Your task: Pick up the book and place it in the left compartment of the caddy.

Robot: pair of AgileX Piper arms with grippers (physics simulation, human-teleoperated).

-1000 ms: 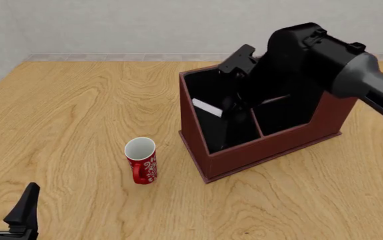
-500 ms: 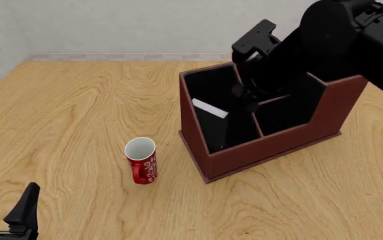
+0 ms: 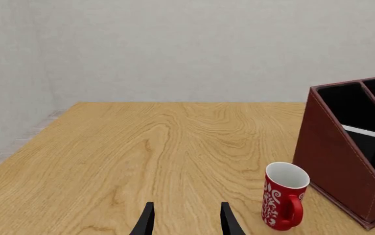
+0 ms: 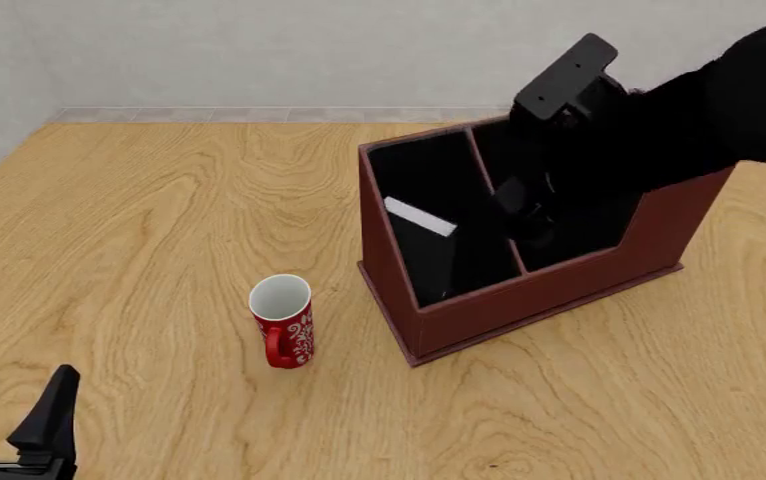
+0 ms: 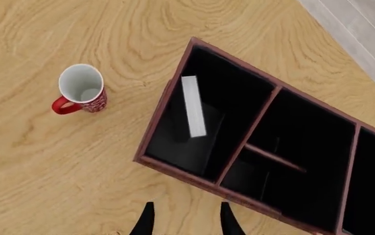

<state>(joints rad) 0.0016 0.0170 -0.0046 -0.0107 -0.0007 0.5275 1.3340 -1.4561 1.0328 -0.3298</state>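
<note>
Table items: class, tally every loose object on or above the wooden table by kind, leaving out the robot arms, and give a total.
Books: 1, the book standing in the left compartment.
Caddies: 1, the caddy.
Mugs: 1, the red mug beside the caddy.
Total: 3

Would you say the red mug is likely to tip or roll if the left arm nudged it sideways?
The mug stands upright on bare wood, taller than wide, so a high nudge would probably tip it. Once down, its round body might roll, though the handle should stop it. It looks rigid and empty, so probably light.
</note>
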